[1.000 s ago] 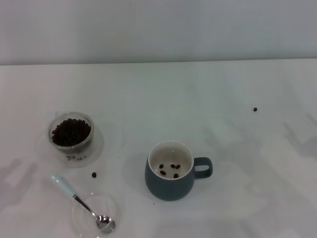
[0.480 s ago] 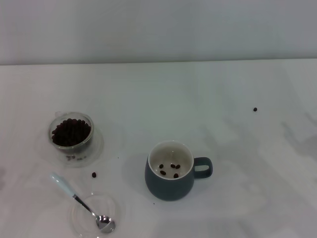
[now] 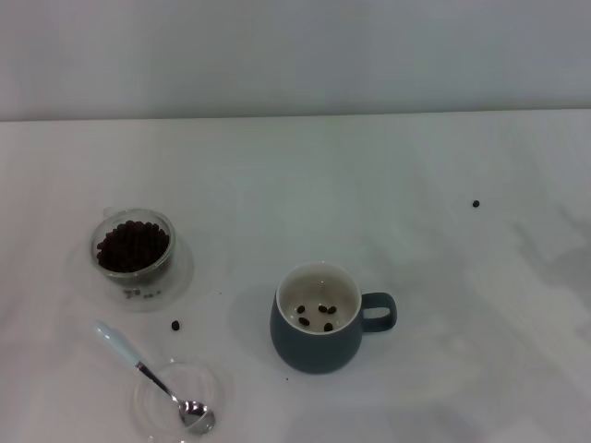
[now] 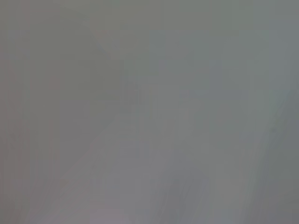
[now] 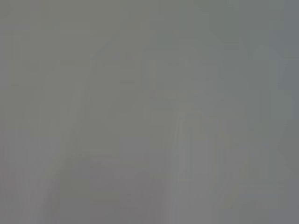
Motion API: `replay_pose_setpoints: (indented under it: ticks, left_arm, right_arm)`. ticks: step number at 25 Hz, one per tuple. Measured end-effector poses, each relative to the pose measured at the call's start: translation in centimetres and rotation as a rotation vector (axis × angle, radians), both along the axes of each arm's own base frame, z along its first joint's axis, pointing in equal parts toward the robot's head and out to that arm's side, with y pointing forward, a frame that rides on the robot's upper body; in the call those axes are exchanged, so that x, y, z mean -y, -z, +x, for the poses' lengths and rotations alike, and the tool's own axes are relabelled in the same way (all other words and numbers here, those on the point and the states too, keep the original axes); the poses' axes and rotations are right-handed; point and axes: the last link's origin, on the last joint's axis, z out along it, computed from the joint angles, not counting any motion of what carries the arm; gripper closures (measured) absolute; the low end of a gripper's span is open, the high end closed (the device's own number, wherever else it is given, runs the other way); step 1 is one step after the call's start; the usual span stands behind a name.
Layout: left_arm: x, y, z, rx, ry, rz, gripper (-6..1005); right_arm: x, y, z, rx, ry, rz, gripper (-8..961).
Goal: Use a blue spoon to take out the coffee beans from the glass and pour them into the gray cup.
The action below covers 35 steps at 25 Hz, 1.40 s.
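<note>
The glass (image 3: 134, 247) stands at the left of the white table, filled with a heap of coffee beans (image 3: 133, 245). The blue spoon (image 3: 152, 378) lies in front of it, its pale handle on the table and its metal bowl resting in a flat clear glass dish (image 3: 148, 406). The gray cup (image 3: 319, 318) stands in the middle, handle to the right, with five beans inside. Neither gripper shows in the head view. Both wrist views show only plain grey surface.
One stray bean (image 3: 175, 325) lies between the glass and the spoon. Another stray bean (image 3: 476, 203) lies far right on the table (image 3: 323, 185). A grey wall rises behind the table's far edge.
The faint shadow on the table at the far left has faded, and the one at the far right has drifted slightly inward. The objects have not moved.
</note>
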Motion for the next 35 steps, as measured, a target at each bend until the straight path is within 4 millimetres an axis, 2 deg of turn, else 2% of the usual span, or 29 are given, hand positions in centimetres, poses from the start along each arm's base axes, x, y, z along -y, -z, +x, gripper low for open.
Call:
replay_pose_setpoints:
  ticks: [7, 18, 25, 30, 35]
  left_arm:
    - [-1.3, -1.1, -0.1, -0.070, -0.013, 0.083, 425]
    - [-2.5, -0.8, 0.2, -0.131, -0.019, 0.147, 423]
    - [-3.1, -0.5, 0.3, -0.130, -0.042, 0.218, 423]
    - [-4.2, 0.5, 0.5, -0.157, -0.074, 0.229, 423]
    - [-5.1, 1.2, 0.8, -0.135, -0.090, 0.238, 423]
  right_arm:
    - [-0.3, 0.4, -0.6, -0.036, -0.022, -0.031, 227]
    - [-0.2, 0.9, -0.7, -0.056, -0.028, -0.072, 227]
    - [-1.2, 0.6, -1.2, -0.053, -0.033, -0.041, 227]
    - [-1.7, -0.2, -0.9, -0.064, -0.009, 0.002, 227]
    - [-3.1, -0.9, -0.5, -0.048, 0.040, 0.038, 227]
